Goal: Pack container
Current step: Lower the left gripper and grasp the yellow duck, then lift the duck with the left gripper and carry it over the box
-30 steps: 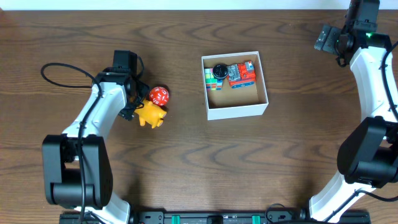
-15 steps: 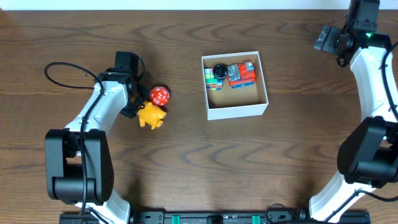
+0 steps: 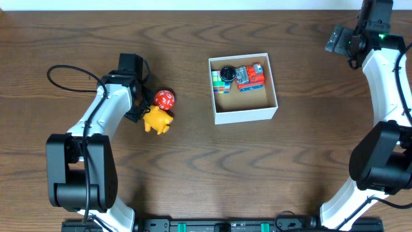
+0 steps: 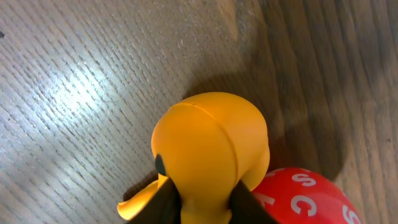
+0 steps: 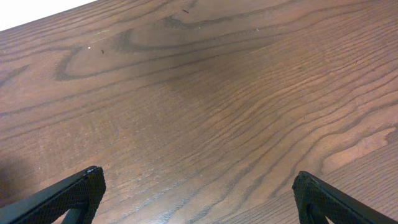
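The container [image 3: 245,110], a white box with a brown inside, sits at mid-table holding a red toy [image 3: 250,75], a black round toy [image 3: 227,73] and a multicoloured cube [image 3: 218,82]. To its left a yellow pig toy [image 3: 156,120] rests on the table, touching a red ball [image 3: 164,99] with white letters. My left gripper [image 3: 143,113] is shut on the yellow pig toy [image 4: 211,155], both black fingers [image 4: 163,206] pressing its narrow part; the red ball [image 4: 301,196] lies beside it. My right gripper [image 5: 196,202] stands open over bare wood at the far right corner.
A black cable [image 3: 67,72] on the left arm loops above the table. The right arm [image 3: 386,71] runs along the right edge. Brown wood table [image 3: 193,180] lies between the pig and the container.
My left gripper's fingers have come together on the yellow pig toy, which has barely shifted. The right arm has not moved.
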Motion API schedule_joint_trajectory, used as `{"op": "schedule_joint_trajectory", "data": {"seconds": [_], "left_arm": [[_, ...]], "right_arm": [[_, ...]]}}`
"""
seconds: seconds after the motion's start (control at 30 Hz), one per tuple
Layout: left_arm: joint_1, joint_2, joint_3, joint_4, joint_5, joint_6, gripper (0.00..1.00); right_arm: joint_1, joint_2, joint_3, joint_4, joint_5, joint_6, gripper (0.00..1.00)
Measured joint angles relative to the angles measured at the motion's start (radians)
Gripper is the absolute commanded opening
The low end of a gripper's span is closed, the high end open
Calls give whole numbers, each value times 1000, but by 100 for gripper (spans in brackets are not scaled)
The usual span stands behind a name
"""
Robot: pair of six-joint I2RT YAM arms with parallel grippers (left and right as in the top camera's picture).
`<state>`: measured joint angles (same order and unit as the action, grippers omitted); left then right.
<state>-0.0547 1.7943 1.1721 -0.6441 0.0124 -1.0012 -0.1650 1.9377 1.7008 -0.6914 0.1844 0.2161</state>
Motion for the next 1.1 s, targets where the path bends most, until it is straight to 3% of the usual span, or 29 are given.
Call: {"op": "schedule_joint_trajectory", "data": {"seconds": [0.23, 0.47, 0.63, 0.9, 1.1], "left_arm": [[2, -60, 0, -40, 13, 172, 14], [2, -275, 5, -2, 51, 283, 11], [0, -343, 10, 218, 187, 395, 6], [-31, -331, 19, 809, 423, 591, 6], [-80, -289, 20, 997, 483, 703, 6]], "right_arm": [[0, 0, 0, 0, 0, 0, 99], [0, 0, 0, 0, 0, 0, 99], [0, 0, 0, 0, 0, 0, 99], [0, 0, 0, 0, 0, 0, 99], [0, 0, 0, 0, 0, 0, 99]]}}
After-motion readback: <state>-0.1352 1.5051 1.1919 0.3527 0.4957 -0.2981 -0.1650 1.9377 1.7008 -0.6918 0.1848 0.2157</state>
